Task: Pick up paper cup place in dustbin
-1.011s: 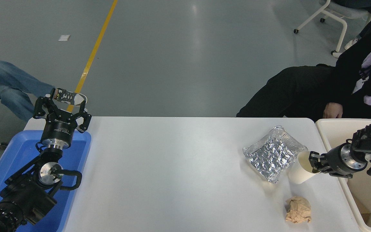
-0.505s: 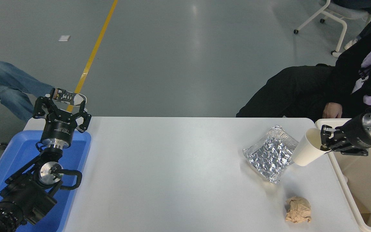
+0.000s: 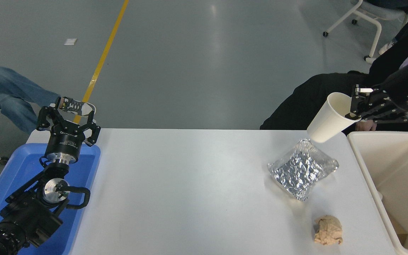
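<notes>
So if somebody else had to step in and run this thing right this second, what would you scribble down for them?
Right gripper: shut on the paper cup, pinching its rim; the cup hangs tilted in the air, clear of the table, above the foil tray.
Left gripper: open, empty, parked over the blue tray.
Dustbin: at the table's right end, beside and below the cup.
Done: cup picked up and lifted.
Left: carry it over the dustbin's opening and let go.
The crumpled paper ball lies on the table; it is not part of this job.
</notes>
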Action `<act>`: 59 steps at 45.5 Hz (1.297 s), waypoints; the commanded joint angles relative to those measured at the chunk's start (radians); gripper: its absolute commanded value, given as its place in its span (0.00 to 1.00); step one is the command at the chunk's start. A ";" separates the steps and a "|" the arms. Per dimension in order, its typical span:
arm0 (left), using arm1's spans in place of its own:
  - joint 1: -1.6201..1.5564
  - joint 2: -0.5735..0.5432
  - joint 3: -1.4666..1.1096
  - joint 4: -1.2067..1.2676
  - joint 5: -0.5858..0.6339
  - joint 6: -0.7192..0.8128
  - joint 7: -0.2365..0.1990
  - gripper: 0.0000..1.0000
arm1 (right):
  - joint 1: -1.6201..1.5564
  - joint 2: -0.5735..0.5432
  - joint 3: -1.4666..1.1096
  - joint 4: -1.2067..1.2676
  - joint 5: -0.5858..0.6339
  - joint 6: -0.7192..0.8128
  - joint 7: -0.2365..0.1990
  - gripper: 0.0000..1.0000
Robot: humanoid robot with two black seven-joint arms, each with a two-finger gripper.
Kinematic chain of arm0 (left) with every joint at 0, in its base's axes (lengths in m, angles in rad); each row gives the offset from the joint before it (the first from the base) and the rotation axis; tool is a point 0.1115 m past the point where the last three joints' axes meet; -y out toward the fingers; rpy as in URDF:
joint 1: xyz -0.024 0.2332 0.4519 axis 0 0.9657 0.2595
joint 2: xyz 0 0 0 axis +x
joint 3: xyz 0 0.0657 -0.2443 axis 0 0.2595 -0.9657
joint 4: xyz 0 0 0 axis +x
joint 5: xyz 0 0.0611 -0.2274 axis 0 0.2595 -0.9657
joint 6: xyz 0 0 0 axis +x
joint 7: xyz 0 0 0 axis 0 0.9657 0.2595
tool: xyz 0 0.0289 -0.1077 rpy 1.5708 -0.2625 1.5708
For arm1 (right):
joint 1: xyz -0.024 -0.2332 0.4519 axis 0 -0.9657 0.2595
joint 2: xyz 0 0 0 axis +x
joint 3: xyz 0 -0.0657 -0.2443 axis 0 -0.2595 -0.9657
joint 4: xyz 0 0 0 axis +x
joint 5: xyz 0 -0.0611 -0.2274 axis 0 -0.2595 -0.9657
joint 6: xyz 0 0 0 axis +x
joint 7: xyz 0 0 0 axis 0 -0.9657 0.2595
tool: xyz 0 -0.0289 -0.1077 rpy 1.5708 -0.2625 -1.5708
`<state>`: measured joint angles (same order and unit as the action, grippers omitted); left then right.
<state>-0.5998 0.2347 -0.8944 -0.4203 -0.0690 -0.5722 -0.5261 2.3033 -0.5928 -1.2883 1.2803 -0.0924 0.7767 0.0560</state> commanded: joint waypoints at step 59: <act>0.000 0.000 0.000 0.000 -0.002 0.000 0.000 0.99 | -1.059 -0.239 0.300 -0.536 0.005 -0.582 -0.001 0.00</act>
<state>-0.5998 0.2347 -0.8943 -0.4202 -0.0709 -0.5722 -0.5262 1.6115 -0.8439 -1.2055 0.9094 -0.0883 0.3998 0.0556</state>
